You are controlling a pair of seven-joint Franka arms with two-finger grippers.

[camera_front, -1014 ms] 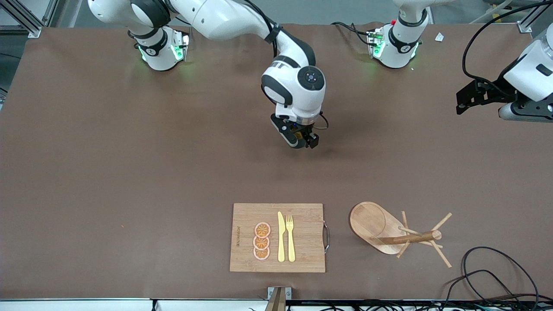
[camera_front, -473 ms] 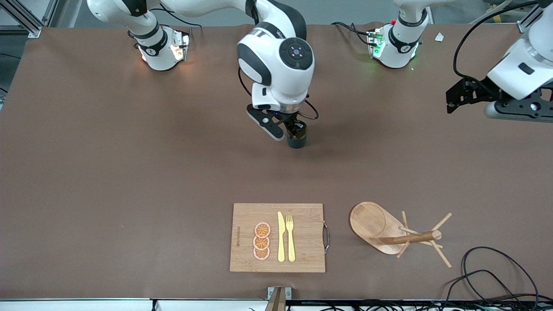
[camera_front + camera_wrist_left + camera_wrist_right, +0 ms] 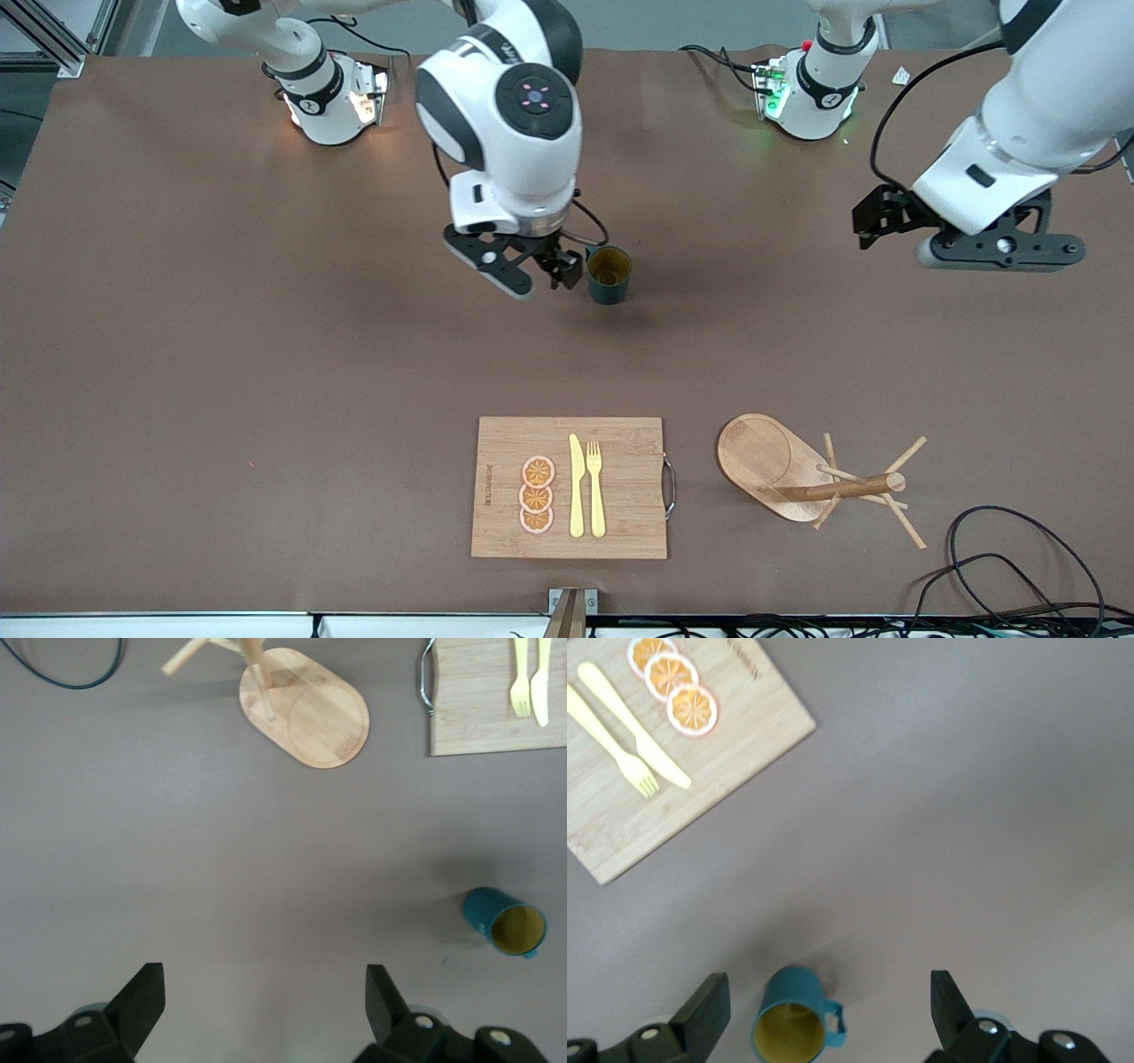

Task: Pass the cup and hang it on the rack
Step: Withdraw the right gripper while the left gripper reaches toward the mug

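I see the small teal-green cup with a yellow inside (image 3: 609, 275) standing upright on the brown bench (image 3: 266, 372), just beside my released right gripper (image 3: 542, 275). My left gripper (image 3: 266, 1001) hovers spread apart, well away from the wooden mug rack (image 3: 819, 478).

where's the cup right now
The cup stands upright on the bare table near its middle, beside the open right claw, and farther from the front camera than the cutting board.

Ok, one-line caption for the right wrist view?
Open right gripper above the upright cup standing free on the table, cutting board nearby.
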